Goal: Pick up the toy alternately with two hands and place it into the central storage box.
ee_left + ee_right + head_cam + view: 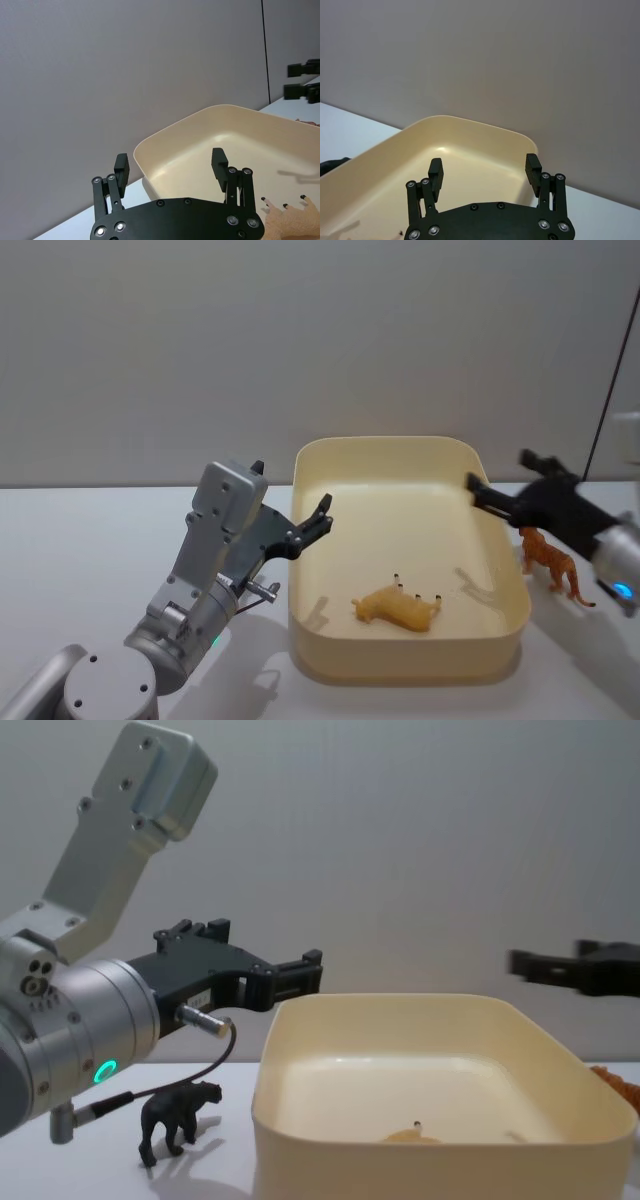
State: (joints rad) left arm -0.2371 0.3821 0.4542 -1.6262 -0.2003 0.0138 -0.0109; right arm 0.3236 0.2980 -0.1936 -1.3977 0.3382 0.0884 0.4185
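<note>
Black toy [178,1115]: a small four-legged animal, standing upright on the white table [80,540] just left of the box, below the left arm. Box [400,665]: a large cream-yellow tub with rounded corners and tall smooth walls, at mid-table. Yellow toy [398,608]: an animal figure close to the box's own colour, lying on its side on the box floor near the front wall, dark-tipped legs up. Tiger [553,565]: orange with dark stripes, upright on the table just outside the box's right wall. Left gripper [322,515]: black, on a silver arm with a green ring light [103,1071], fingers spread wide with nothing between them, touching nothing, hovering at the box's left rim and pointing inward. Right gripper [498,475]: black, fingers likewise spread wide and empty, held in the air over the box's far right rim, above the tiger. The chest view gives the black toy and the height of both grippers above the rim. The head view gives the tiger whole, of which the chest view has just an orange edge. Each wrist view shows the gap between its own fingers, left [170,165] and right [484,170], with the box beyond.
</note>
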